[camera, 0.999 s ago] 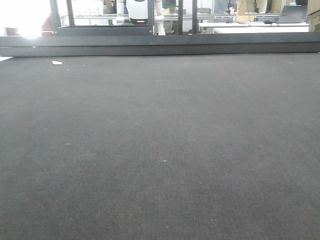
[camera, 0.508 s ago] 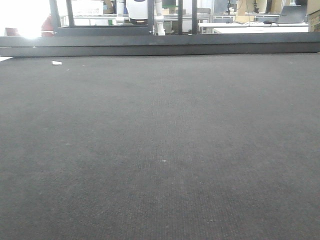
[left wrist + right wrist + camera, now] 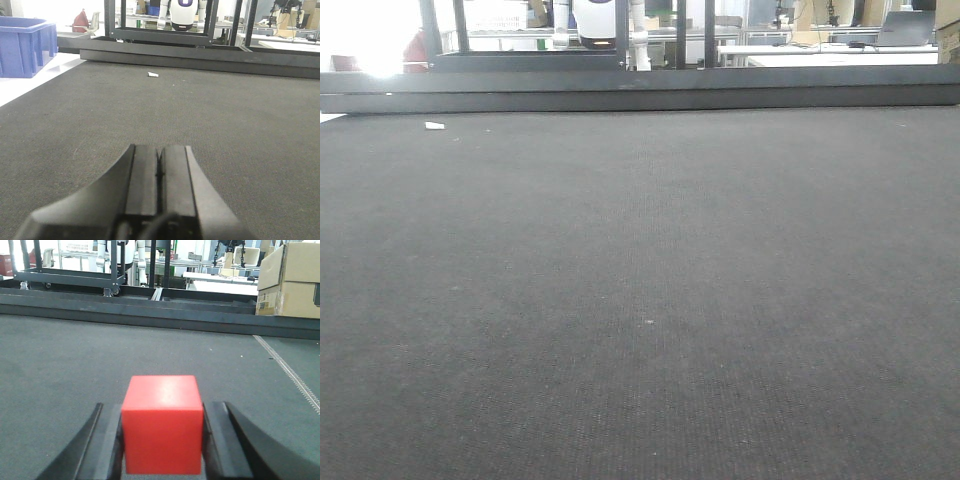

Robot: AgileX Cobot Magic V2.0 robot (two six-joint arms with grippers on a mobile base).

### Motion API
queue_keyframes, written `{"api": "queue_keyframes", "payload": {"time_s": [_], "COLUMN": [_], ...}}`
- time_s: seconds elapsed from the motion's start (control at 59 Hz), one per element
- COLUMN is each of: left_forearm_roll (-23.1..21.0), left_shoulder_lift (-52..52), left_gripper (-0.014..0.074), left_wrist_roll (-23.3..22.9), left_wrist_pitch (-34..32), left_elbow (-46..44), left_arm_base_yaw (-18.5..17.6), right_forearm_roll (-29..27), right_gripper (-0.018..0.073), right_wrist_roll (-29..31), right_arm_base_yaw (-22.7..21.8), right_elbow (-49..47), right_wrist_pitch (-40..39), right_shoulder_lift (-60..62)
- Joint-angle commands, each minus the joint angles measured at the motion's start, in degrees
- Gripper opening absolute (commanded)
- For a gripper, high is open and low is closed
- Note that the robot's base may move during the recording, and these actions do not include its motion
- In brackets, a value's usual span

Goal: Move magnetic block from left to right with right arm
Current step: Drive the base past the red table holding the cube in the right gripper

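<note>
Looking through the right wrist camera, I see the magnetic block (image 3: 162,422) - bright red, sharp-edged - clamped in the right hand (image 3: 162,447), with dark fingers (image 3: 107,440) pressed flat against its left and right faces. The block's top and near faces are bare. I cannot tell from this view whether it rests on the dark bench (image 3: 75,355) or hangs just above it, nor how far across the bench it sits. A cardboard box (image 3: 292,280) stands beyond the bench's far rail, off to the right.

On the left wrist camera, the left hand (image 3: 158,170) has its jaws pressed together with nothing between them, well above the bench. A white scrap (image 3: 153,74) lies well ahead of it near the far edge, and a blue crate (image 3: 25,45) sits off the bench to the left.

The front camera shows only the bench cloth and that same scrap - neither hand, nor the block.
</note>
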State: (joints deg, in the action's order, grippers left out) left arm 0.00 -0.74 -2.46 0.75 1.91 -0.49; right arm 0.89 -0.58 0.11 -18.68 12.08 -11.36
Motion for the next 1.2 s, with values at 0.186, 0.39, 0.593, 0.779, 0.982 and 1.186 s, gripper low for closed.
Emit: {"api": "queue_keyframes", "payload": {"time_s": [0.186, 0.39, 0.593, 0.779, 0.982, 1.186], "left_forearm_roll": [0.00, 0.00, 0.00, 0.00, 0.00, 0.00], "left_shoulder_lift": [-0.77, -0.77, -0.77, -0.77, -0.77, -0.77], "left_gripper": [-0.0116, -0.0115, -0.0116, -0.0115, -0.0116, -0.0116], "left_wrist_roll": [-0.25, -0.25, -0.25, -0.25, -0.25, -0.25], "left_wrist_pitch": [-5.06, -5.06, -5.06, -5.06, -5.06, -5.06], "left_elbow": [0.44, 0.44, 0.44, 0.44, 0.44, 0.44], "left_arm_base_yaw": [-0.01, -0.01, -0.01, -0.01, -0.01, -0.01], "right_forearm_roll": [0.65, 0.65, 0.65, 0.65, 0.65, 0.65], "right_gripper": [0.0191, 0.0191, 0.0191, 0.0191, 0.0191, 0.0191], "right_wrist_roll": [0.58, 0.58, 0.58, 0.58, 0.58, 0.58], "right_arm_base_yaw": [-0.31, -0.31, -0.31, -0.31, -0.31, -0.31], "right_elbow": [-1.51, -1.51, -1.51, -1.51, -1.51, -1.51], "right_wrist_pitch": [-5.39, -5.39, -5.39, -5.39, -5.39, -5.44], "right_shoulder_lift": [-0.51, -0.51, -0.51, -0.51, -0.51, -0.58]}}
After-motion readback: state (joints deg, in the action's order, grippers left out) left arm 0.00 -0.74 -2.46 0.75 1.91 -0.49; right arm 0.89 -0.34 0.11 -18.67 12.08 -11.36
